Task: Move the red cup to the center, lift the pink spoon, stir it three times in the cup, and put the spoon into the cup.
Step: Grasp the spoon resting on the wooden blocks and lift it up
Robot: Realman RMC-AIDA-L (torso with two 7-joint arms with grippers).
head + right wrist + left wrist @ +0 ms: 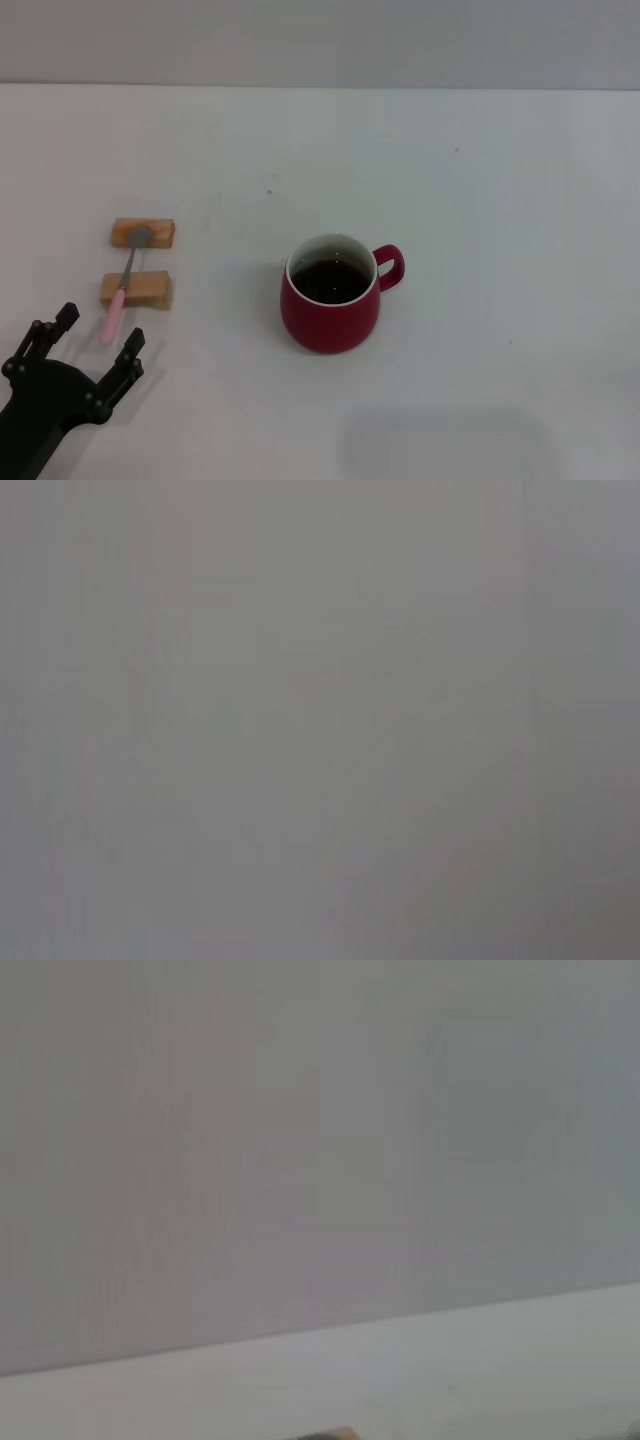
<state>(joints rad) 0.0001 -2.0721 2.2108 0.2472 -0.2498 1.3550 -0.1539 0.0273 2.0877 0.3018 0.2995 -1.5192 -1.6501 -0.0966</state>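
- The left gripper (98, 337) sits at the near left corner of the head view, low over the white table (480, 200), its two black fingers (128, 352) spread wide with nothing between them.
- Just beyond that gap lies the pink spoon (122, 294); the pale handle end points back toward the gripper and comes nearly between the fingertips, though I judge from this angle that they are not touching it.
- The spoon's long axis runs away from the robot, leaning slightly right: the handle crosses the near wooden block (136, 290) and the grey bowl rests on the far wooden block (143, 233), so the shaft is bridged off the table.
- That lie suits a grasp on the handle from the near side, and the left arm is plainly the nearer one.
- The red cup (331, 296) stands upright well to the right of the spoon, about mid-table, dark liquid inside and its handle turned to the right; it looks already centred.
- The right gripper does not appear in the head view, and its wrist view shows only a blank grey surface.
- The left wrist view shows mostly wall and far table, with what may be a block's edge at the frame's rim.
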